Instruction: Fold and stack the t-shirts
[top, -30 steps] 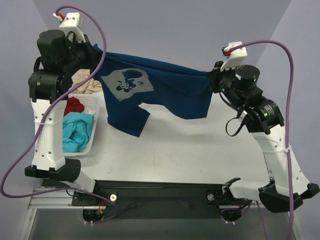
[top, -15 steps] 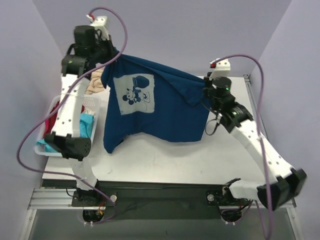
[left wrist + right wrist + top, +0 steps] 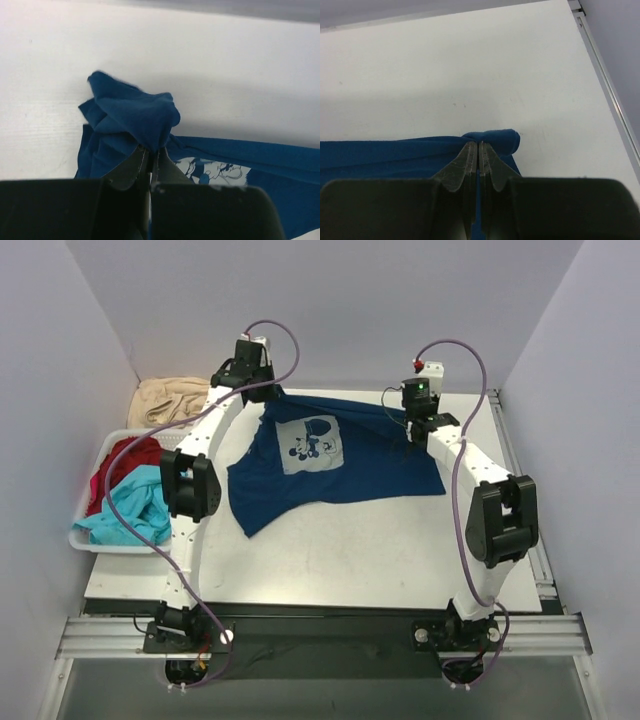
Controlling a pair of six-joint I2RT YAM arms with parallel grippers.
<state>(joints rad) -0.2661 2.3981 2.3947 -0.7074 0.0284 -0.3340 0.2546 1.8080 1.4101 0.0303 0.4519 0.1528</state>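
On table, navy t-shirt lowered, seemingly flat, left claw, right claw pinching

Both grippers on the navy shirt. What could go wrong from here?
1. The left gripper pinches a bunched wad of the navy t-shirt; released, that corner may stay crumpled.
2. The right gripper holds only a thin rolled edge, which might slip under any pull.
3. The t-shirt lies skewed and wrinkled, so folds could come out uneven.
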